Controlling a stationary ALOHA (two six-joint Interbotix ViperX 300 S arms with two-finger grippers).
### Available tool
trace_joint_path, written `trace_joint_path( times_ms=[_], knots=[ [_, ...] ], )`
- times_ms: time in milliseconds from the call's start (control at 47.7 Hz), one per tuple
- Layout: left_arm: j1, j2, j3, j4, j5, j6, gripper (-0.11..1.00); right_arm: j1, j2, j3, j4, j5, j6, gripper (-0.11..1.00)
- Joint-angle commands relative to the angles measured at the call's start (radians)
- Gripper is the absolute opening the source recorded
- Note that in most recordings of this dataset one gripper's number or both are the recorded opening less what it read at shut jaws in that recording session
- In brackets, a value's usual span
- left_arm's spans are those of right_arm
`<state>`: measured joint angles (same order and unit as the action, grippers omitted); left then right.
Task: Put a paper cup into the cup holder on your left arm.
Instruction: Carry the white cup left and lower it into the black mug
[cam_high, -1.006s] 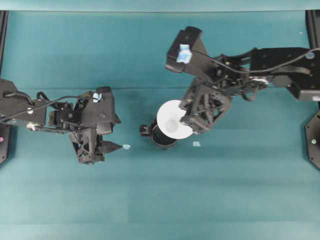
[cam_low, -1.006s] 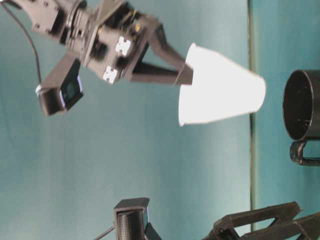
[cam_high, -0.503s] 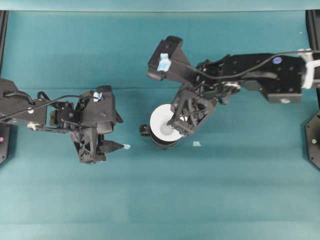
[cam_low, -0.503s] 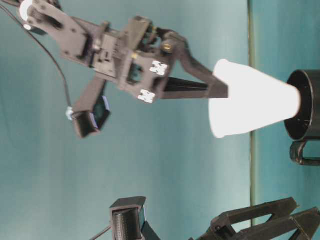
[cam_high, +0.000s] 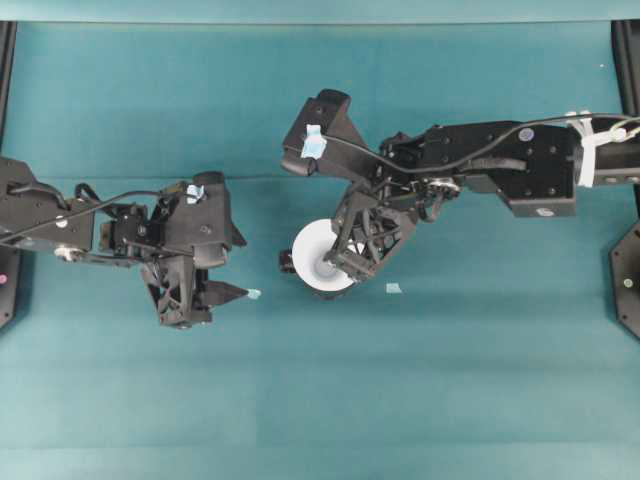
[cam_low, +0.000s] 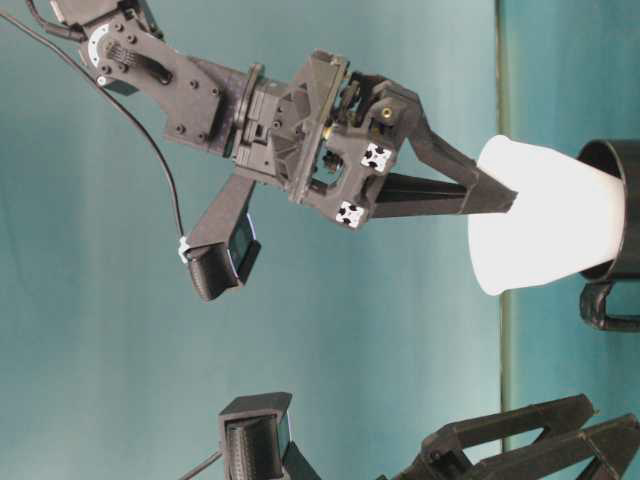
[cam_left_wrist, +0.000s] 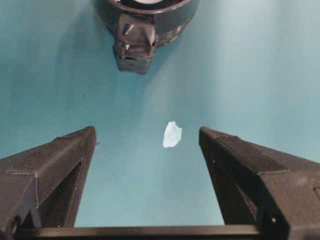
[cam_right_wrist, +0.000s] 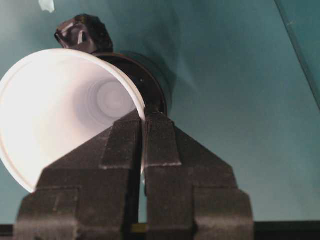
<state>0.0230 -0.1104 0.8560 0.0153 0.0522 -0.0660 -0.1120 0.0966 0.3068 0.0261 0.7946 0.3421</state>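
Note:
My right gripper (cam_high: 345, 262) is shut on the rim of the white paper cup (cam_high: 313, 257). The cup (cam_low: 545, 228) is tilted, and its small base sits inside the mouth of the glossy black cup holder (cam_low: 618, 190). The holder stands on the table, its loop handle (cam_low: 603, 305) to one side. In the right wrist view one finger is inside the cup (cam_right_wrist: 60, 107) and the other outside, with the holder (cam_right_wrist: 152, 87) behind. My left gripper (cam_high: 228, 296) stands open and empty to the left of the holder (cam_left_wrist: 170, 20), its handle (cam_left_wrist: 134, 42) facing it.
A pale scrap (cam_left_wrist: 172, 135) lies on the teal table between the left fingertips. Another scrap (cam_high: 393, 288) lies just right of the holder. Black frame parts (cam_high: 628, 270) stand at the table's side edges.
My right gripper has carried the cup left and downward, from above and beside the holder until its base entered the holder's mouth. The left arm has not moved.

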Motion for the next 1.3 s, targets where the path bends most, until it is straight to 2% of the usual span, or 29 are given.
trace_joint_path(
  times_ms=[0,901,1152,1278],
  knots=[
    [-0.002,-0.003,-0.015,0.002,-0.008,-0.002,0.88,0.003,-0.008,-0.005,-0.002,-0.005,0.009,-0.06],
    [-0.002,-0.003,-0.011,0.002,-0.008,0.000,0.88,0.003,0.012,0.005,-0.002,-0.029,0.008,-0.04],
    [0.000,-0.003,-0.012,0.002,-0.008,0.000,0.88,0.003,0.012,0.005,-0.002,-0.031,0.005,0.03],
    [0.000,-0.003,-0.014,0.003,-0.008,0.000,0.88,0.003,0.011,0.006,0.003,-0.018,0.002,0.12]
  ],
)
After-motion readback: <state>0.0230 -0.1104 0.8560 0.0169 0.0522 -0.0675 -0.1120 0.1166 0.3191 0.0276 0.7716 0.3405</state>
